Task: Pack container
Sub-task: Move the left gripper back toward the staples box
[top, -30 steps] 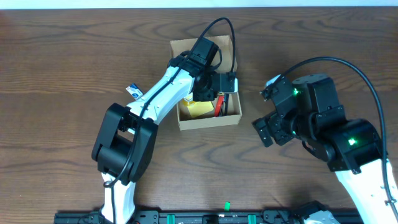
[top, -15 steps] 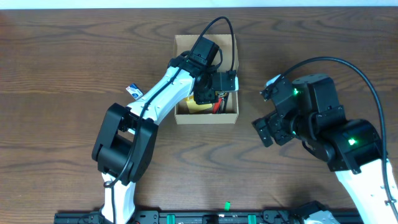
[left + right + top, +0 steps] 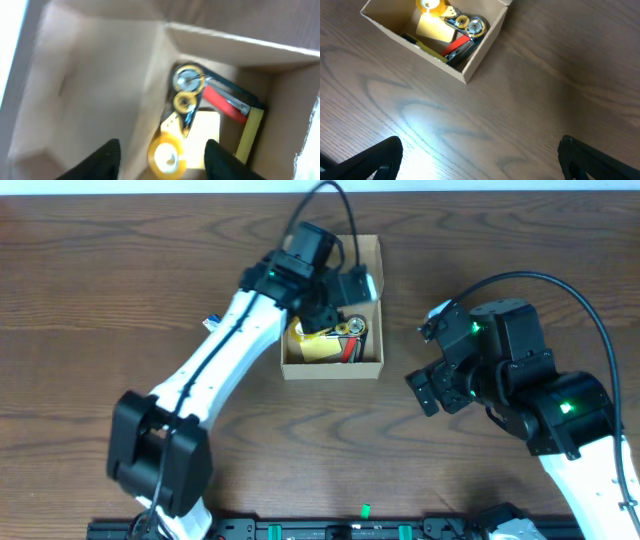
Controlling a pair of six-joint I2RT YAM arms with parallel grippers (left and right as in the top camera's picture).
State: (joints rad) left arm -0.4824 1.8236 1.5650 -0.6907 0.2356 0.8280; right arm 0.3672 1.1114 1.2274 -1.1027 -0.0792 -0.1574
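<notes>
The container (image 3: 332,370), an open tan cardboard box, stands at the table's far middle. Inside lie a yellow tape roll (image 3: 166,155), a yellow note pad (image 3: 206,131), a red and black tool (image 3: 226,103) and a round metal piece (image 3: 188,80). My left gripper (image 3: 338,288) hovers over the box's far half, jaws apart. In the left wrist view the tape roll lies below and between the left fingers (image 3: 107,161), clear of both. My right gripper (image 3: 426,356) hangs open over bare wood to the right of the box, which shows at the top in the right wrist view (image 3: 481,54).
A small blue and white item (image 3: 211,322) lies on the table left of the box, partly under the left arm. A black rail (image 3: 320,530) runs along the near edge, with a small green piece (image 3: 365,507) just ahead of it.
The left arm has risen and swung toward the box's far side, uncovering the things inside. The box slid a little away from me earlier. The right arm has not moved.
</notes>
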